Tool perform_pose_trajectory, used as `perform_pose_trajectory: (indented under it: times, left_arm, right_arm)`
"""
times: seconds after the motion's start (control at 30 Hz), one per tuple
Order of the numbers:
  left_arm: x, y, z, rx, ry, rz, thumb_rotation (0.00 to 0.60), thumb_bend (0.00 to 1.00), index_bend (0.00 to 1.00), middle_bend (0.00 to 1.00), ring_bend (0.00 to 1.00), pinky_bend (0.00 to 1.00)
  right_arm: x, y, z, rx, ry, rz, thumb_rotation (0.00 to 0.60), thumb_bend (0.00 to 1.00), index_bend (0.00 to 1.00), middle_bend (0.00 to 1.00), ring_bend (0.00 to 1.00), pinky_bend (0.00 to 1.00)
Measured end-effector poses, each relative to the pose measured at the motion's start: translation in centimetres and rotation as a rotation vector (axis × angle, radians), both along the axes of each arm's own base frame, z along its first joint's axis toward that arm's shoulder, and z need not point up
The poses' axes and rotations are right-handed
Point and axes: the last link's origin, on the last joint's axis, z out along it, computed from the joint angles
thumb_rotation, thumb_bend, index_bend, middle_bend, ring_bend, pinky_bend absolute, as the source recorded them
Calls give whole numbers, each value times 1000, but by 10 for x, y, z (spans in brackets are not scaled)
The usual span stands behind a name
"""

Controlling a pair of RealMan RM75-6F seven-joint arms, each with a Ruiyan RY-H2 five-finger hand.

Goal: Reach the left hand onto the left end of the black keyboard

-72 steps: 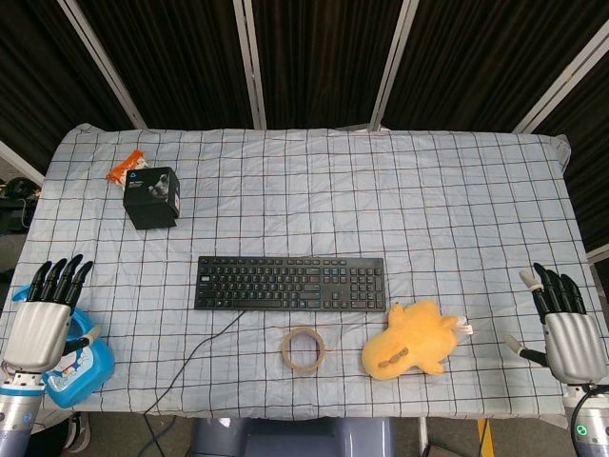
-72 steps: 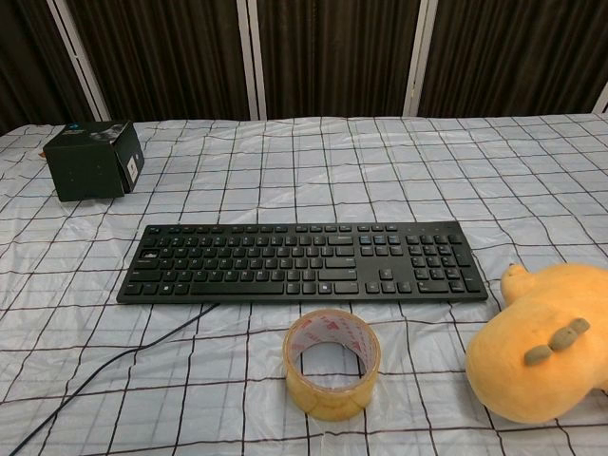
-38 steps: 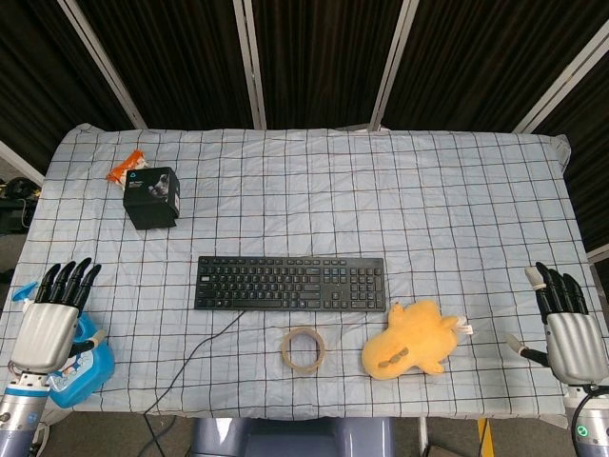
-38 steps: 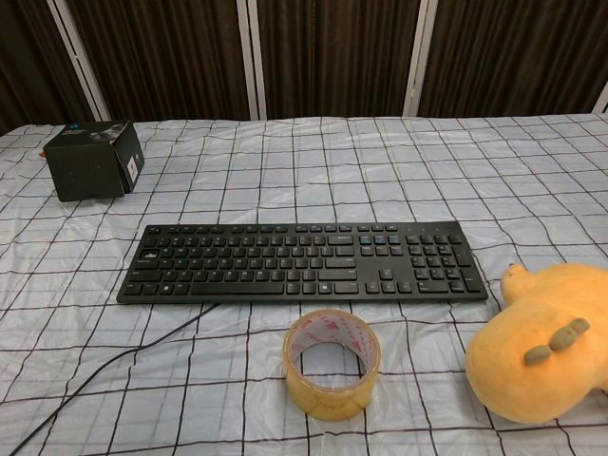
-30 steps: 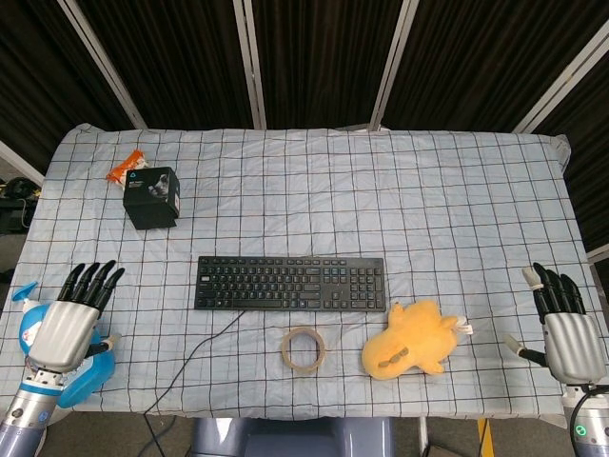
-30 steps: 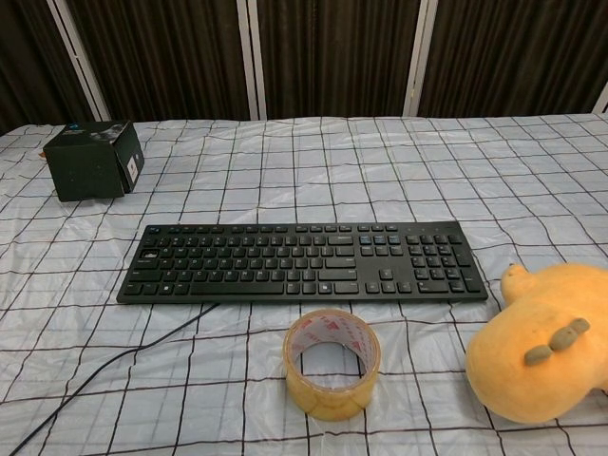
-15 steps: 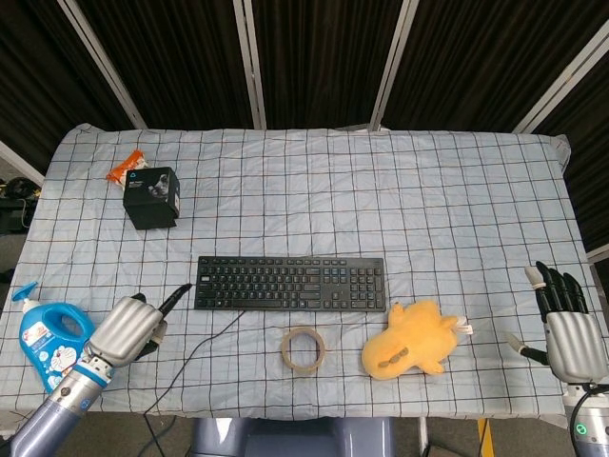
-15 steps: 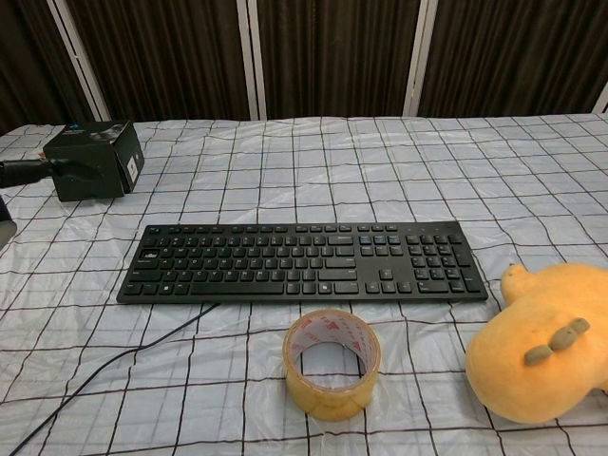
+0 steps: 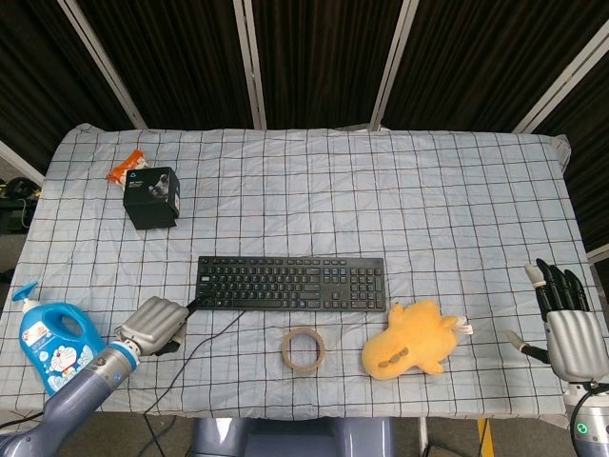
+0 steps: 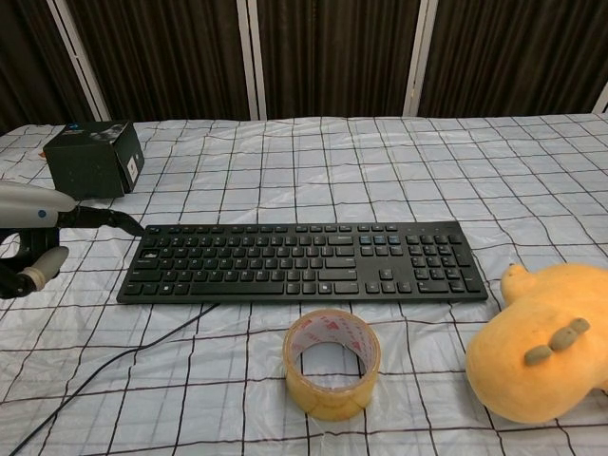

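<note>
The left hand (image 9: pixel 158 322), holding nothing, one finger extended, sits at the keyboard's (image 9: pixel 290 284) nine o'clock; right hand (image 9: pixel 569 328), fingers straight and slightly apart, appears in the head view alone.

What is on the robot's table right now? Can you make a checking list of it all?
Surface: table under a checked cloth.
Job's things: black keyboard, flat, mid-table.
Clutter: tape roll, yellow plush toy, black box, orange packet, blue bottle.
Hands: left hand beside the keyboard's left end, fingertips near it, contact unclear; right hand open at the right edge.
Cables: keyboard cable trails to the front edge.
Surroundings: dark curtains.
</note>
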Motion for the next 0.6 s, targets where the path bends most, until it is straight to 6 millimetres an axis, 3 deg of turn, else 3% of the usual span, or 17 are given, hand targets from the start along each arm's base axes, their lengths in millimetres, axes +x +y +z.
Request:
perform_pose_trajectory:
  times: [0.37,0.6]
  left_arm:
    - [23,13,-27,-51,141,46,600,887,19,893,797,542]
    - [24,15,-43,-59,188,61,600,891,28,893,797,542]
  right_arm:
    - [0,0,0,5,-19,-9,600,106,0,0,0,43]
    - [0,0,0,6,-25,-13,600,106,0,0,0,43]
